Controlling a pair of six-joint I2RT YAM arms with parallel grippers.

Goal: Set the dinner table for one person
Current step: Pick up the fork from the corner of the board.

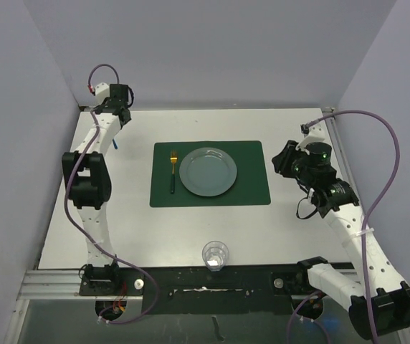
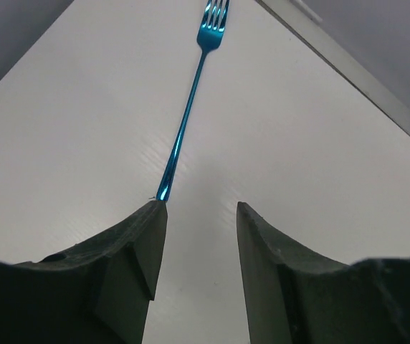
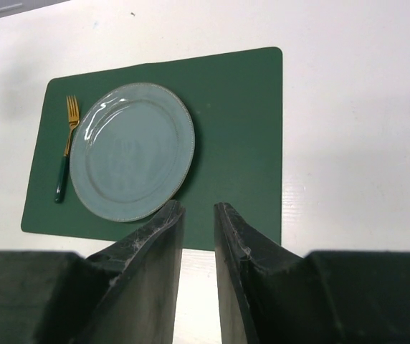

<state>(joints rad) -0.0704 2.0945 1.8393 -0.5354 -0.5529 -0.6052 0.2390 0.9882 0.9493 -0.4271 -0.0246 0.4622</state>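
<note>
Dinner surface point(image 1: 298, 229): white, railed; the central green placemat point(image 1: 251, 186) carries a plate point(image 1: 208, 171) and a gold fork point(image 1: 173, 168).
Blue fork point(image 2: 191, 107): far-left on the surface, dead ahead of the left claw point(image 2: 200, 206), handle end nearest, tines pointing away.
Left claw: released, empty; its arm is stretched far and is the nearer one.
Right claw point(image 3: 198, 206): narrowly parted, empty, right of the placemat.
</note>
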